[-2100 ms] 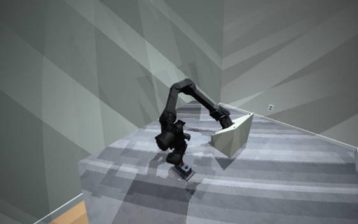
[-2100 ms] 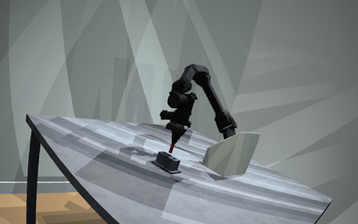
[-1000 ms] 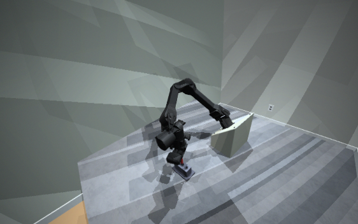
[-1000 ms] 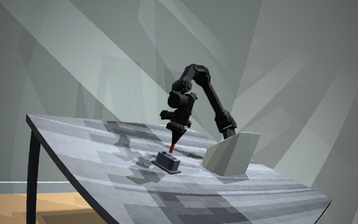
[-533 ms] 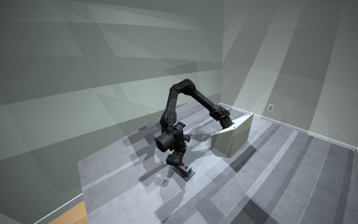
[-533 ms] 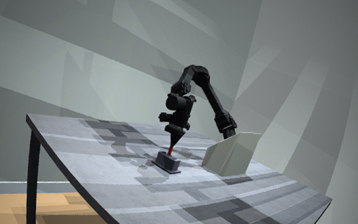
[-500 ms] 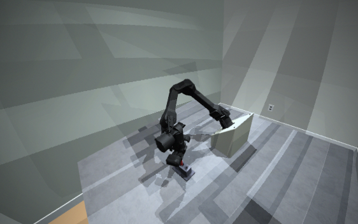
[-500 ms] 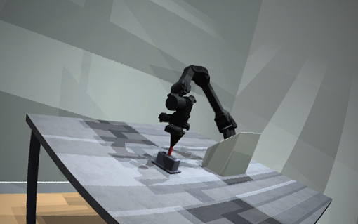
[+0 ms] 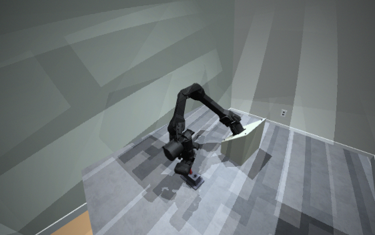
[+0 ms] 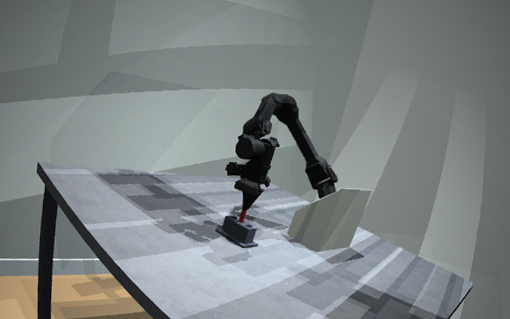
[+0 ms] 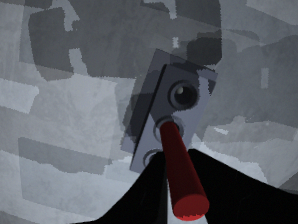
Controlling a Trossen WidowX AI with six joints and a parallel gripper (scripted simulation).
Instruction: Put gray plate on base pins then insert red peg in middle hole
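The gray plate (image 9: pixel 198 179) (image 10: pixel 247 233) (image 11: pixel 197 112) sits flat as a block on the thin, wider flange of the dark base (image 9: pixel 196 187) (image 10: pixel 236 241). In the wrist view it shows three holes in a row. A rounded pin shows in the far hole; the near one is partly hidden by a finger. The red peg (image 10: pixel 243 216) (image 11: pixel 182 170) stands slightly tilted, its lower end at the middle hole; how deep it sits cannot be told. My gripper (image 10: pixel 245 209) (image 11: pixel 176 157) is shut on the peg's upper part, above the plate. In the top view the fingertips are hidden by the arm.
A pale angular block (image 9: pixel 241 148) (image 10: pixel 327 223) stands to the right of the plate, beside the arm's far links. The tabletop (image 9: pixel 127 207) (image 10: pixel 177 274) is covered with patchy shadows, and its front edge shows in the exterior view.
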